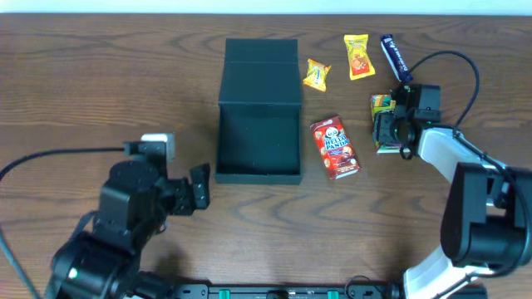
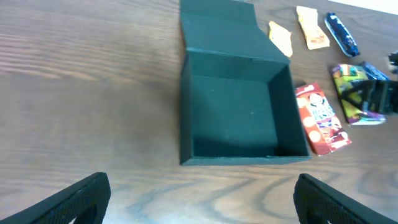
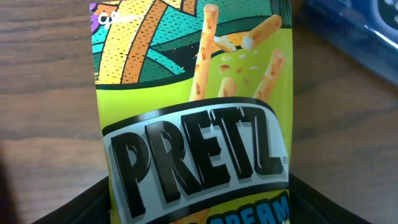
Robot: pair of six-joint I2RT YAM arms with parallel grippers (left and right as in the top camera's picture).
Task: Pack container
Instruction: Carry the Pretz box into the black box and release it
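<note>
The container (image 1: 258, 176) is a matte black square box standing open at mid-table, its flap lid (image 1: 261, 51) folded back; in the left wrist view the container (image 2: 245, 160) holds nothing. On the table to its right lies a green-yellow Pretz packet (image 1: 382, 104). My right gripper (image 1: 387, 126) is over it. In the right wrist view the Pretz packet (image 3: 193, 124) fills the gap of the right gripper (image 3: 198, 194), and both fingers press its edges. My left gripper (image 1: 199, 189) hangs open near the box's front left corner, and the left gripper (image 2: 202, 182) has only bare wood between its fingers.
A red Hello Panda packet (image 1: 334, 147) lies just right of the box. Behind it are a small yellow packet (image 1: 317, 75), an orange-yellow packet (image 1: 358, 55) and a dark blue bar (image 1: 395, 56). Cables run along both table sides.
</note>
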